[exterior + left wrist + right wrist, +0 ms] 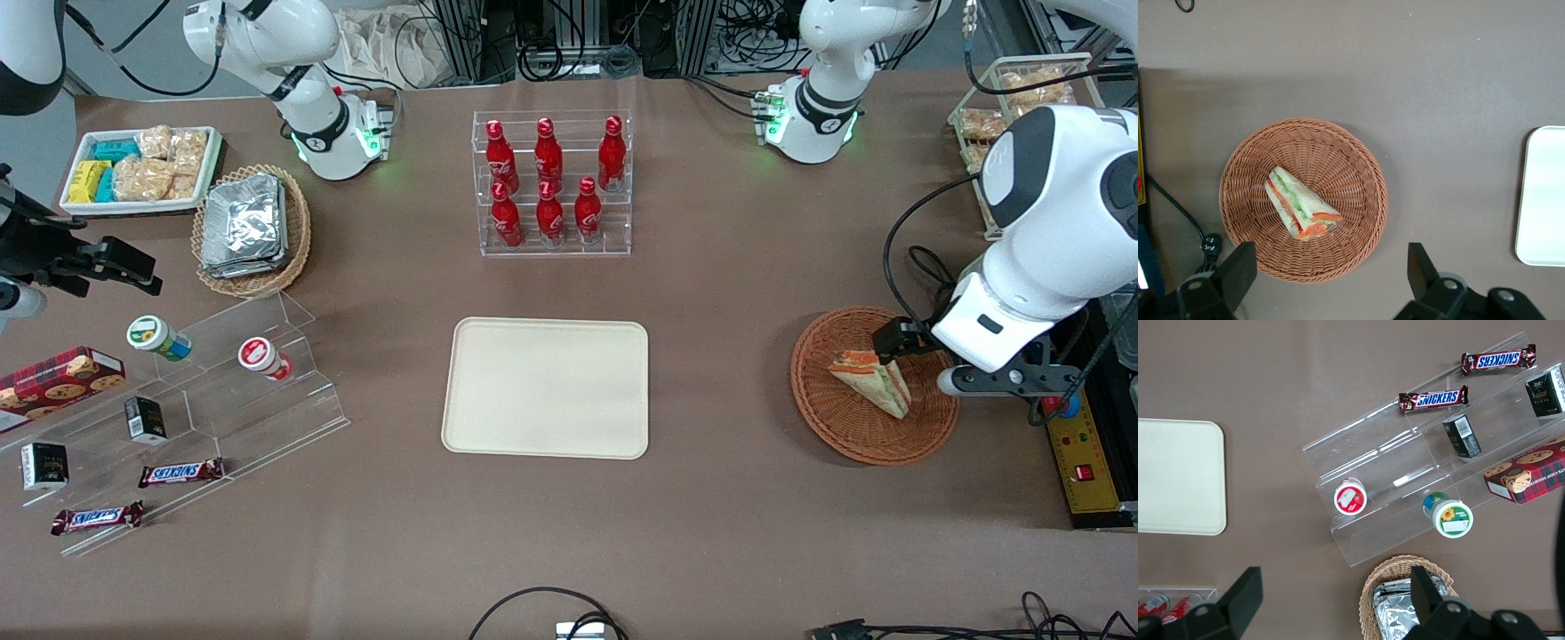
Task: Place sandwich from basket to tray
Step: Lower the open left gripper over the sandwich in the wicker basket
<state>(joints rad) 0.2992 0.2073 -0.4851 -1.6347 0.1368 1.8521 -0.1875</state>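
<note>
Left gripper (1331, 267) aloft, fingers (1241, 267) wide apart.

The sandwich (873, 380) (1300, 212) is a triangular wedge of pale bread with green and orange-red layers showing along its cut edge — it lies on its side inside the basket (822, 404) (1345, 167), a round, shallow, reddish-brown wicker one standing on the worktop toward the working arm's end. The tray (546, 388) (1541, 197) — large, flat, cream-beige, with rounded corners and a low rim — lies well apart from the basket, near the worktop's middle, with nothing on it.

The pincer (900, 340) (1328, 273) hangs above the basket, fingers spread wide.
</note>
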